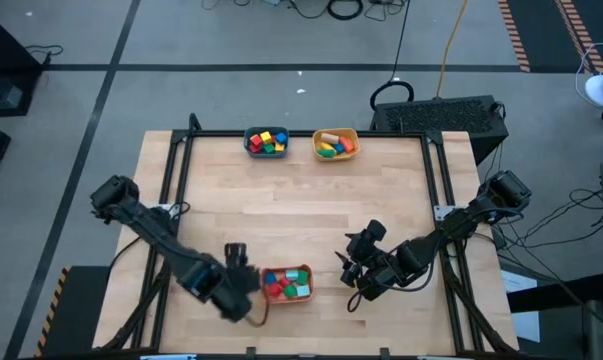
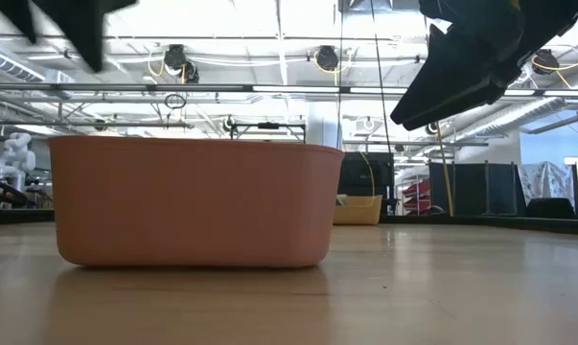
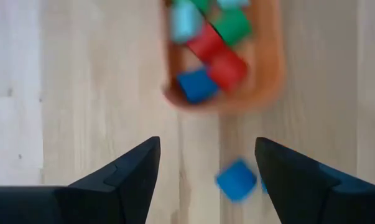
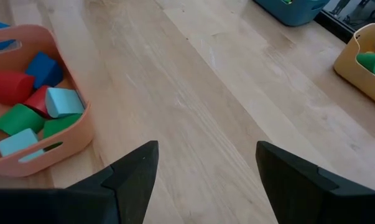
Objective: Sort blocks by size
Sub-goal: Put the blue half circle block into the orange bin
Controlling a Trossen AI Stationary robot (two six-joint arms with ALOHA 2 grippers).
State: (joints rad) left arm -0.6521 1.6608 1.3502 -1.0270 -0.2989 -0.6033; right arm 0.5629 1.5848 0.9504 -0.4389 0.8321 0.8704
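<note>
**A workshop hall around a pale wooden table**

The table (image 1: 301,215) had a light wood top with a dark metal frame along its edges. It stood on a grey floor (image 1: 181,40) crossed by dark lines, with orange-and-black hazard tape (image 1: 521,40) near one corner. Black cables (image 1: 341,8) lay loose on the floor, and a yellow cable (image 1: 451,40) ran toward a dark box (image 1: 451,112) just beyond the table's far edge. Overhead, bright ceiling lights (image 2: 298,19) shone among pipes and beams. Dark partitions (image 2: 490,190) stood far across the room.

Orange bowl (image 1: 271,272) near table (image 1: 301,200) front edge; teal bowl (image 1: 251,146), yellow bowl (image 1: 349,134) at back (side by side).
</note>
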